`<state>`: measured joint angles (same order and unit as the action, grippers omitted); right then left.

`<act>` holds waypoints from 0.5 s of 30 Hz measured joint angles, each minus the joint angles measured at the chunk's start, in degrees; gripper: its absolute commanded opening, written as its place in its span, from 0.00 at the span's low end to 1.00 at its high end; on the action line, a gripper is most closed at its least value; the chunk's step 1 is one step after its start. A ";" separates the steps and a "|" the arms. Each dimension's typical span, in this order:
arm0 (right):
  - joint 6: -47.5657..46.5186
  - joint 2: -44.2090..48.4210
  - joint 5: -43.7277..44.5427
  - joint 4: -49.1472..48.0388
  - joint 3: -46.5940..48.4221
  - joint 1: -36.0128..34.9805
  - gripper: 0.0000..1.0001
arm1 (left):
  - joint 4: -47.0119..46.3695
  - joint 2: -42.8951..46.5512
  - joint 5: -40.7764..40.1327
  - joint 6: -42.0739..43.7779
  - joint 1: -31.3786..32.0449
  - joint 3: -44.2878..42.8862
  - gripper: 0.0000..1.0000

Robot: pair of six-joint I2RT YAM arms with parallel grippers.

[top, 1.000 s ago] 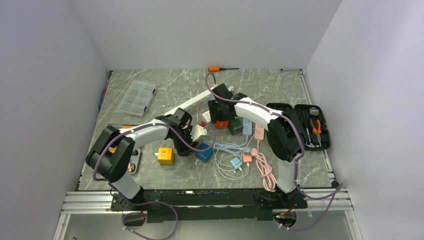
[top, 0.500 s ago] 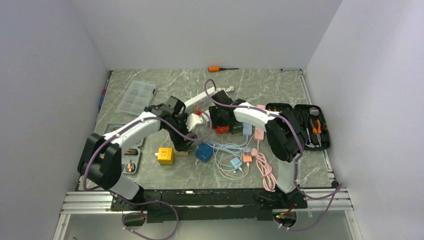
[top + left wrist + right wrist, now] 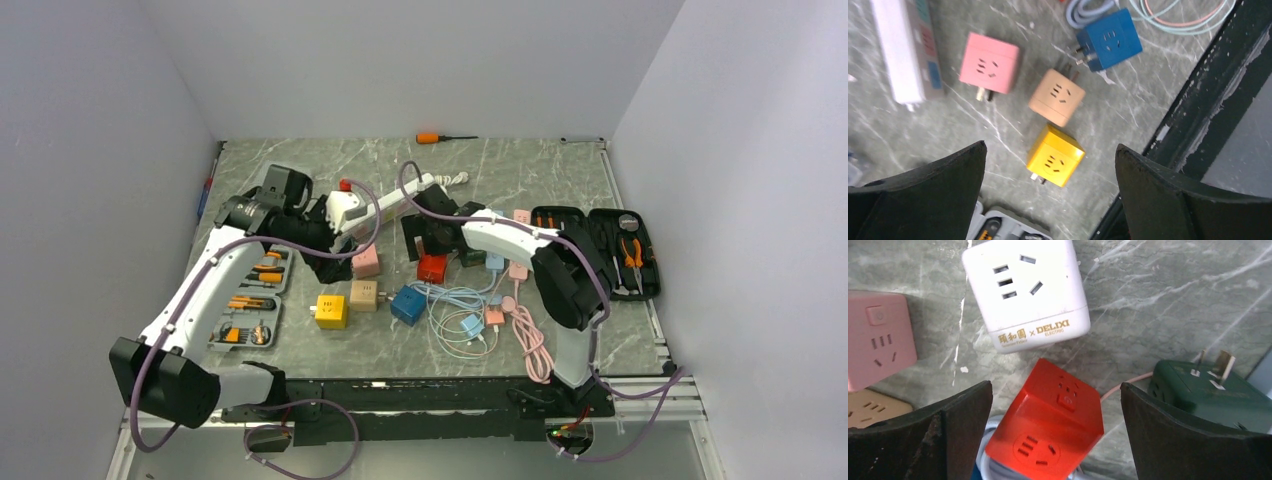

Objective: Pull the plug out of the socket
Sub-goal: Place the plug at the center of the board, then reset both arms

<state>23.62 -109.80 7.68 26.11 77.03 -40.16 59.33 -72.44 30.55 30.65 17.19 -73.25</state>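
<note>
Your left gripper (image 3: 1050,147) hangs wide open, holding nothing, above the yellow cube (image 3: 1055,162); the power strip (image 3: 902,50) runs out of view. The white plug (image 3: 1025,295) lies beside the red cube (image 3: 1048,425), prongs hidden. Your right gripper (image 3: 1055,386) gapes empty over them.

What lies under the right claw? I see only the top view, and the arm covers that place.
Observer: A white cube socket printed DELIXI, just past the red cube.
Operator: Does the right claw hold anything?
Observer: No, it is open and empty above the red cube.
Operator: And the dark green cube?
Observer: Its pins are bare, plugged into nothing.
</note>
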 measured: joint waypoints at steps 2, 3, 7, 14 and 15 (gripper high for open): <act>0.00 1.51 0.39 0.70 0.00 0.00 1.00 | 0.50 0.24 0.26 -0.35 -0.48 2.05 0.99; -0.02 2.89 0.79 1.16 0.00 0.00 1.00 | 0.83 0.24 0.33 -0.42 -1.09 2.97 0.99; -0.35 11.19 3.34 1.68 0.07 0.02 1.00 | 1.70 0.59 1.42 -0.87 -6.75 4.07 0.99; -0.50 24.00 15.02 1.81 2.27 3.23 1.00 | -1.03 2.10 3.96 -3.98 -19.89 1.62 0.99; -0.50 25.14 15.82 1.73 2.05 5.05 1.00 | -2.12 1.88 4.09 -5.03 -21.77 1.27 0.99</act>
<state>23.11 -84.66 23.51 27.83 79.09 -35.11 57.21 -70.57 34.63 25.63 -4.58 -71.99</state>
